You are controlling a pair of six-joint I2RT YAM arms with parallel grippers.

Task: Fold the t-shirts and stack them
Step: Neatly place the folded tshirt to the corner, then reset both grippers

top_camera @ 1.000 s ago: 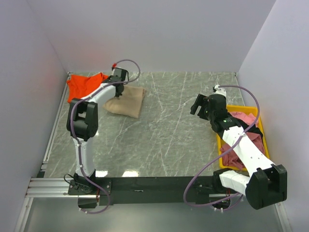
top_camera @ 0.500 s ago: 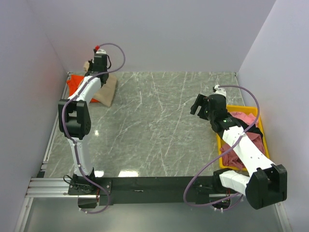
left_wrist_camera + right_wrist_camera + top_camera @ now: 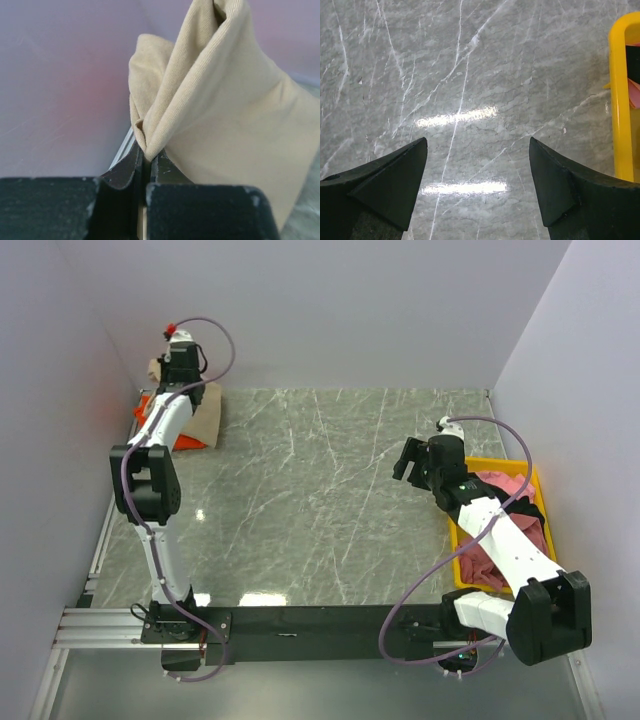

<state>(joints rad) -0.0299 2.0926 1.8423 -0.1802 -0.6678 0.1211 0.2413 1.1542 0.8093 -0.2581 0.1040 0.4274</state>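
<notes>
Fold of soft, light tan t-shirt (image 3: 225,125) pinched in our clenched left claw (image 3: 144,157); we judge doubled edges grip best.

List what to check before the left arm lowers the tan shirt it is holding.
1. Left tool grip on the tan shirt: ok, jaws shut on a pinched fold.
2. Tan shirt flat: not ok, it hangs bunched from the tool.
3. Tan shirt lined up over the orange shirt: cannot tell. They overlap in the top view, but the edges are hidden.
4. Room to the back wall: cannot tell, the left tool is close to it.
5. Right tool out of the way: ok, open and empty over the table beside the yellow tray.
6. Tray emptied: not ok, a pink shirt lies in it.
</notes>
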